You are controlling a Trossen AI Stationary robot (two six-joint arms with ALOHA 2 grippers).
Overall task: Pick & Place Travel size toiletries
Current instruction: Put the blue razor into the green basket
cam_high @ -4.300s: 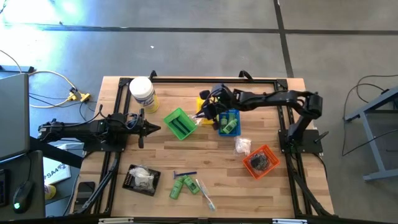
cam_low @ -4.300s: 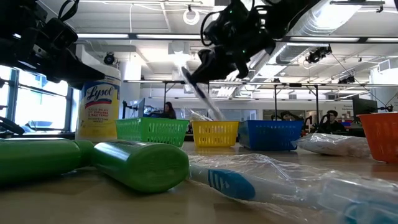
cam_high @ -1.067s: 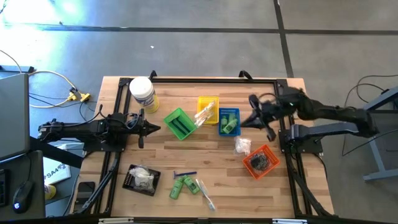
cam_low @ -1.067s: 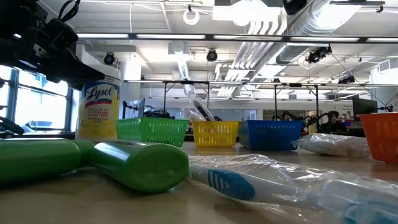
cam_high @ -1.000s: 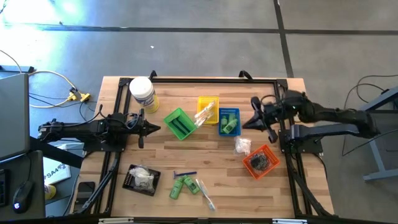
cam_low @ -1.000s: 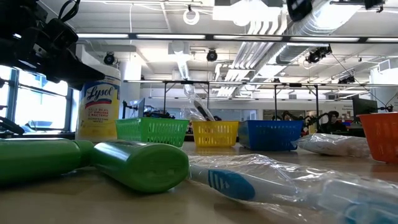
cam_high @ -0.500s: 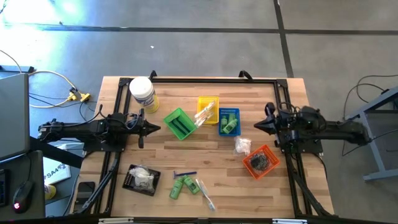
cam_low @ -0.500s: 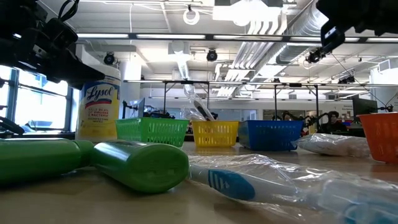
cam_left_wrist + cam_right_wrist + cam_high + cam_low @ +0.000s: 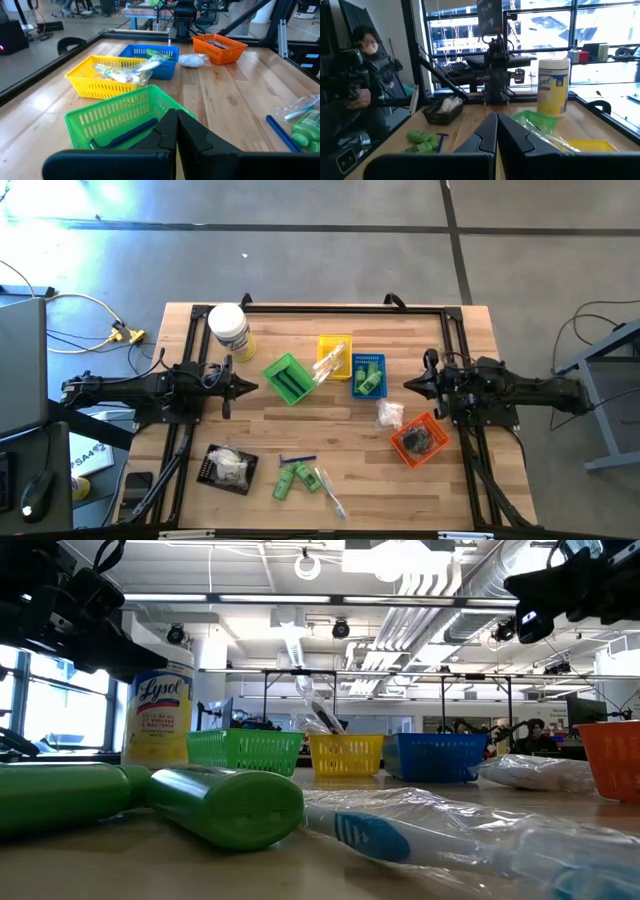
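**Both arms parked, loose toiletries waiting low in the frame**

The left gripper [image 9: 248, 387] and right gripper [image 9: 411, 384] are clenched, empty. The small green plastic bottles [image 9: 293, 477] lie lower centre; the next reach should descend squarely, jaws opened first. The tall white wipes canister [image 9: 159, 708] reads "Lysol".

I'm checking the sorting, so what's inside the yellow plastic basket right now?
The yellow plastic basket holds clear-wrapped toothbrush-like sticks, one end poking over its rim toward the green basket. Anything beneath the wrappers is covered.
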